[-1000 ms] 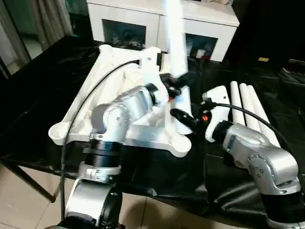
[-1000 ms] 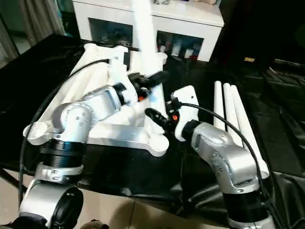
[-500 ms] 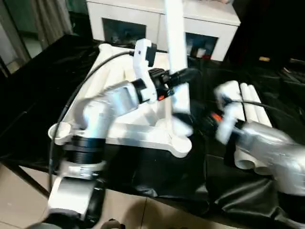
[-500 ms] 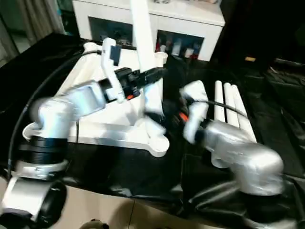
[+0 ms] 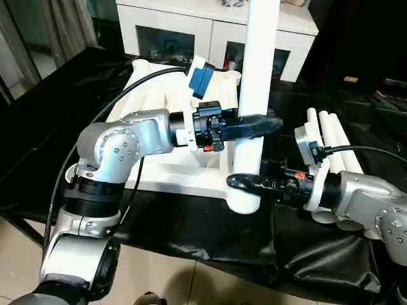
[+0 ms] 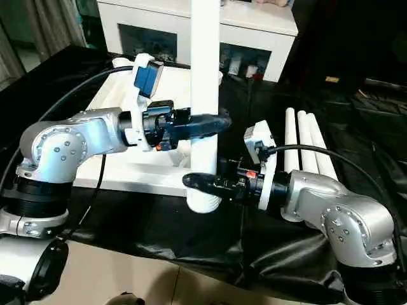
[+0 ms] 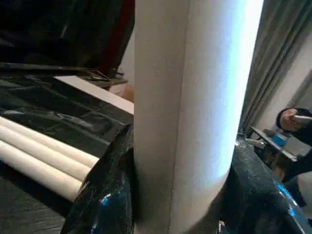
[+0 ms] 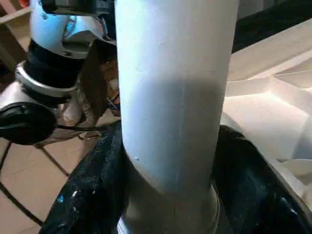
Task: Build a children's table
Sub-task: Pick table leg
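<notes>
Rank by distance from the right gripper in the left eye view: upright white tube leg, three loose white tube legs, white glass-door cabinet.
1. Upright white tube leg: between the right gripper's fingers.
2. Three loose white tube legs: on the black sheet beside that arm.
3. White glass-door cabinet: behind the table.

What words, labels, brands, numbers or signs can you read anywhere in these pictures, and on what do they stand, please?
None can be read.
The small yellowish label on the dark surface behind the work table: too small to read.
The upright leg, the tabletop and the spare legs are plain white, with no print that shows.
</notes>
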